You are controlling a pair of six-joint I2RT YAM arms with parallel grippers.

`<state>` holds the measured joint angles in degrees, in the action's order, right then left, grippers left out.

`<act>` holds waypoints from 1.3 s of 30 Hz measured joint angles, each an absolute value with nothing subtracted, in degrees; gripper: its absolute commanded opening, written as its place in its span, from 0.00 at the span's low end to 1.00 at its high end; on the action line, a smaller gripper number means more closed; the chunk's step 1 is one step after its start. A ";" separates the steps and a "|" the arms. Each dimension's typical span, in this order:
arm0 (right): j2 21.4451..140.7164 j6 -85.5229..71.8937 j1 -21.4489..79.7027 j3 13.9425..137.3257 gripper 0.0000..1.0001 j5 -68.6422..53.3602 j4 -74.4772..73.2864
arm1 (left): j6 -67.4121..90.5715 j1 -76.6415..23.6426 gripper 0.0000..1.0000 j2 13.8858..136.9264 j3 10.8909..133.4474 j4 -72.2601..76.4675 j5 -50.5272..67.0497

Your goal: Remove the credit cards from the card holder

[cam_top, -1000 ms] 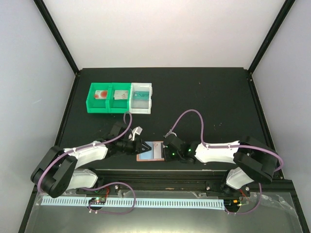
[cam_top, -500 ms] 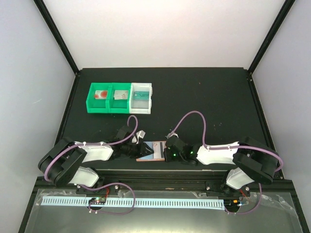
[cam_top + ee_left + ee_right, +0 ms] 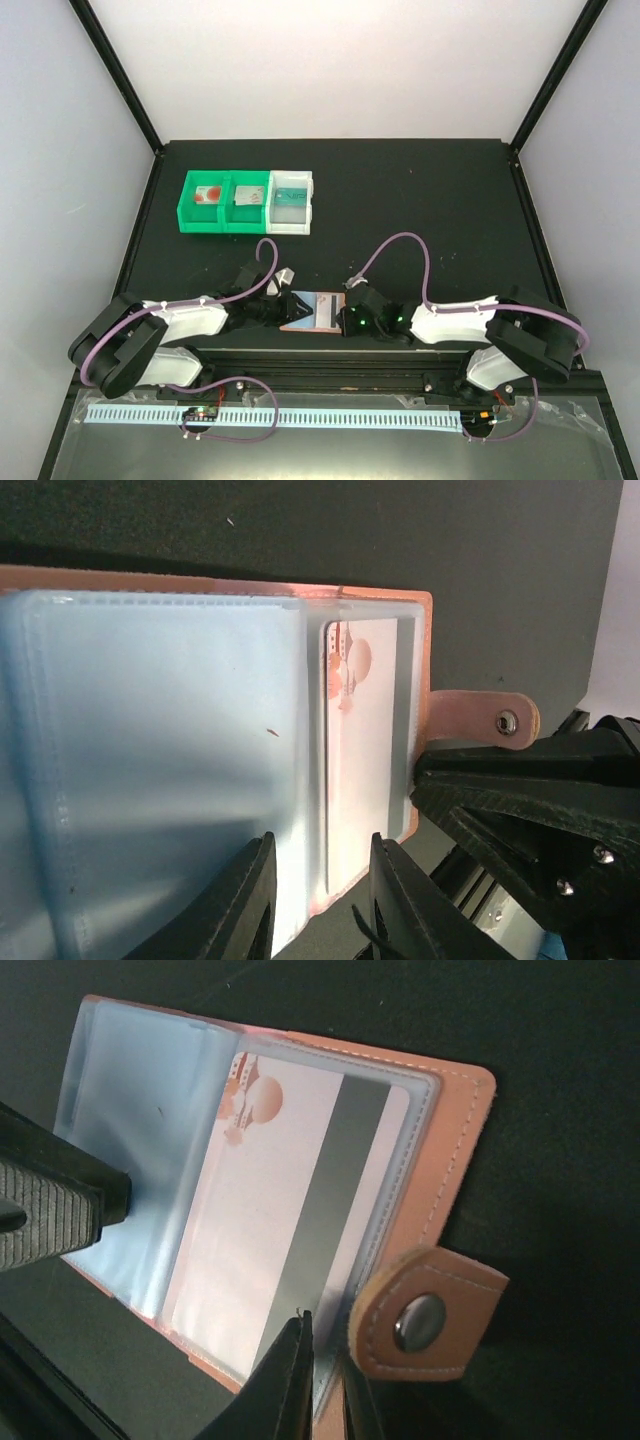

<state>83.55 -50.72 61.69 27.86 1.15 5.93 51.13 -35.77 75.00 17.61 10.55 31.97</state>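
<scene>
Top view: the card holder (image 3: 312,312) lies open on the surface (image 3: 430,200) near its 6 o'clock edge. The left tool (image 3: 283,308) is at its 9 o'clock and the right tool (image 3: 345,318) at its 3 o'clock.

Left wrist: this tool's fingers (image 3: 245,900) stand apart, released, straddling the edge of the light-blue sleeve (image 3: 150,730). A white credit card (image 3: 365,740) sits inside.

Right wrist: the right tool is clenched on the card holder's edge beside the tab (image 3: 430,1310).

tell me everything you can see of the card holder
The card holder lies open near the front edge of the table: a salmon-pink leather-like cover with stitched rim and a snap tab. Clear bluish sleeves hold a white card with a dark stripe. The right gripper pinches its edge; the left gripper straddles a sleeve.
</scene>
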 measured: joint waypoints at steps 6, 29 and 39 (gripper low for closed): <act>80.12 -50.70 61.98 27.97 0.13 2.81 2.11 | 51.03 -35.77 0.29 75.16 17.63 10.11 31.88; 86.19 -50.41 61.95 32.40 0.07 5.19 1.61 | 49.95 -35.77 0.28 72.82 17.50 7.55 29.74; 86.48 -52.07 61.95 29.50 0.06 4.75 7.92 | 55.18 -37.63 0.26 75.33 15.20 14.70 29.65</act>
